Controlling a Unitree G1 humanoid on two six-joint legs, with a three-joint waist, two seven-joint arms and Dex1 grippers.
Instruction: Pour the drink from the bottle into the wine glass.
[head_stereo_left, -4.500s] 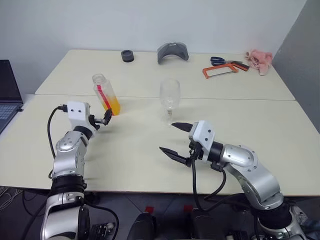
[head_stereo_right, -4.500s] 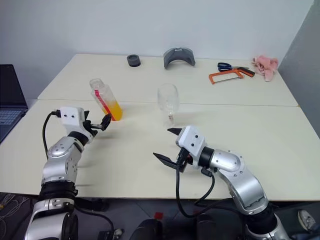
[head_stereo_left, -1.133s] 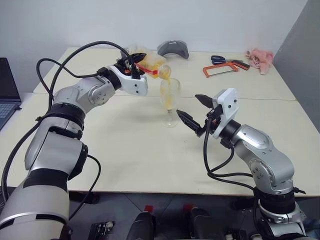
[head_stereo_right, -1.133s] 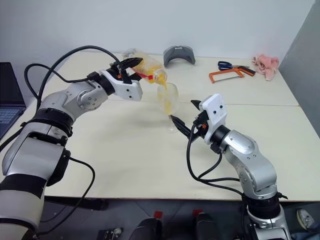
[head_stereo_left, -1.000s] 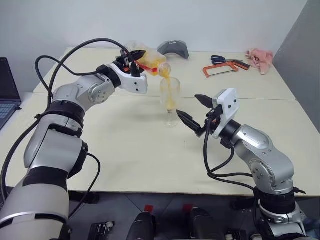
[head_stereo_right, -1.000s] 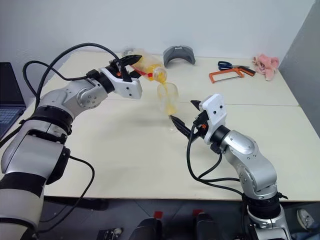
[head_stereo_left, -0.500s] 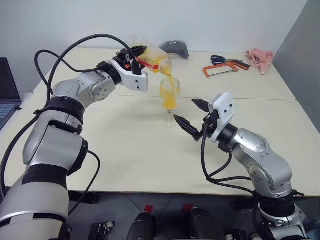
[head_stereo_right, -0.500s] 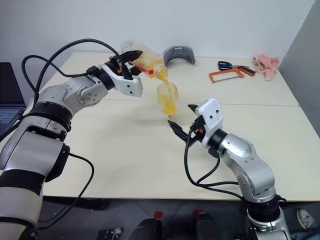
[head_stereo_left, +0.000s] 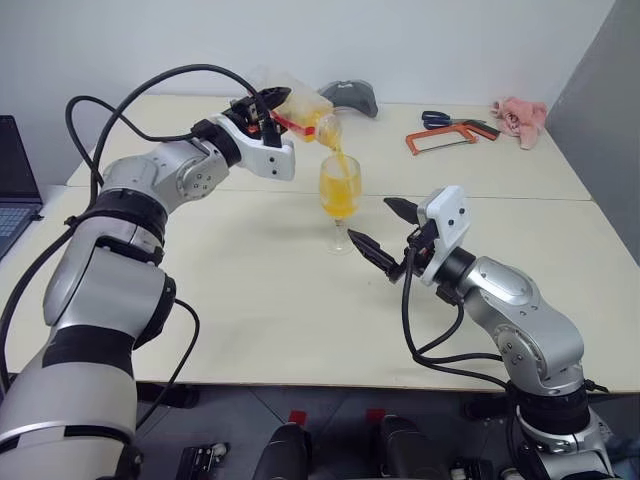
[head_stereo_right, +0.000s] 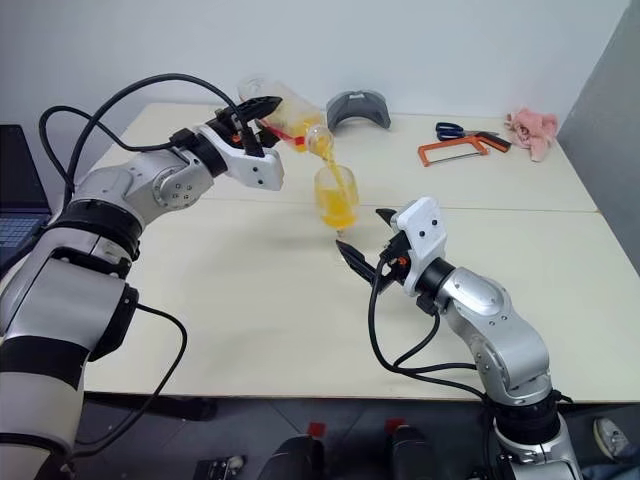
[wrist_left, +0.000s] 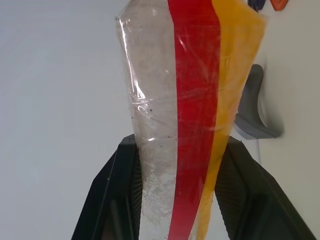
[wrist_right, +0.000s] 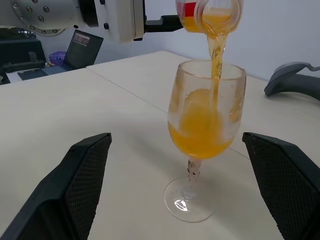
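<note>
My left gripper (head_stereo_left: 268, 104) is shut on the bottle (head_stereo_left: 300, 108), a clear one with a red stripe (wrist_left: 194, 100), held tipped with its open mouth just above the wine glass (head_stereo_left: 340, 196). A thin stream of orange drink (wrist_right: 216, 50) runs from the mouth into the bowl. Orange drink (wrist_right: 200, 135) fills about the lower half of the bowl. The glass stands upright on the table near the seam between the two tabletops. To the right of the glass my right gripper (head_stereo_left: 371, 222) is open, its fingers (wrist_right: 85, 185) wide either side of the stem without touching it.
At the table's back lie a grey curved piece (head_stereo_left: 346, 97), blue scissors (head_stereo_left: 436, 121), an orange hacksaw (head_stereo_left: 445, 141) and a pink cloth (head_stereo_left: 518, 117). A laptop (head_stereo_left: 16, 178) sits at the far left. Bare tabletop (head_stereo_left: 250, 290) lies in front of the glass.
The bottle, earlier standing upright on the table at the left with the glass empty, is now tipped over the glass. Over the last second the drink in the glass has risen and the bottle has emptied further.
</note>
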